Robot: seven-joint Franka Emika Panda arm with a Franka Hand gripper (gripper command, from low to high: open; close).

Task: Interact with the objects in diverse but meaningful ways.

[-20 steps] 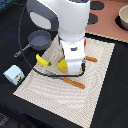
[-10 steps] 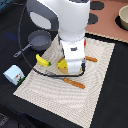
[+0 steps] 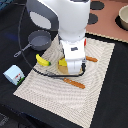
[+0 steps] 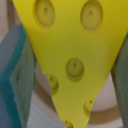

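In the wrist view a yellow cheese wedge (image 4: 70,55) with round holes fills the picture, point down, between my gripper's (image 4: 69,80) teal-grey fingers (image 4: 17,75), which press on its sides. Below it shows the tan plate (image 4: 102,107). In the exterior view my gripper (image 3: 69,67) stands low over the plate, with the cheese (image 3: 62,64) partly showing beside it. A yellow banana (image 3: 42,61) lies on the exterior view's left of it. The grey frying pan (image 3: 39,40) sits further back. The white-blue carton (image 3: 14,75) stands at the left. The red ball is mostly hidden.
A striped placemat (image 3: 95,95) lies under the plate. An orange-handled knife (image 3: 75,83) lies in front of the gripper and an orange-handled fork (image 3: 91,59) behind it. A bowl (image 3: 123,17) stands on a tan board at the back right.
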